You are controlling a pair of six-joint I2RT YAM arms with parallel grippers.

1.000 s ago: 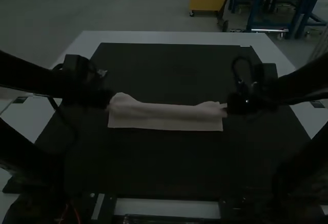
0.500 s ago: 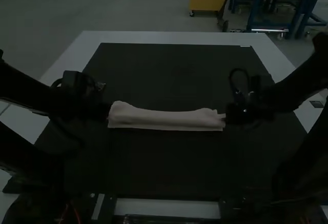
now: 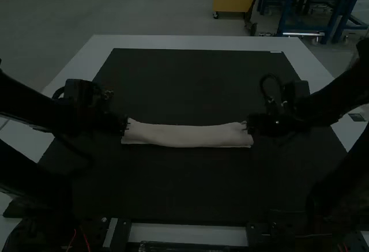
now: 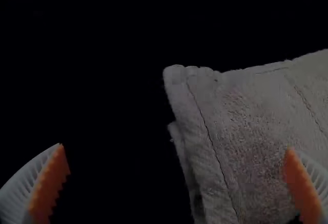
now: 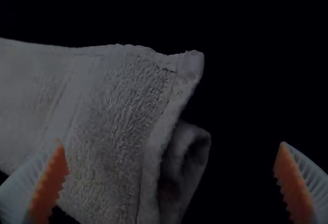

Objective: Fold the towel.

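Spreading wide at either end of the towel (image 3: 187,136), the left gripper (image 4: 175,147) and right gripper (image 5: 171,143) now hold nothing. Its raised ends have settled; it lies in a narrow, layered strip on the mat (image 3: 190,90). This fold looks made, though its right end may need squaring.

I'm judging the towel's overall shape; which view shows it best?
The high view, because the towel lies there end to end as a narrow strip. The left wrist view shows one end close up, a lower layer peeking out; the right wrist view, the other end, with a layer curled beneath.
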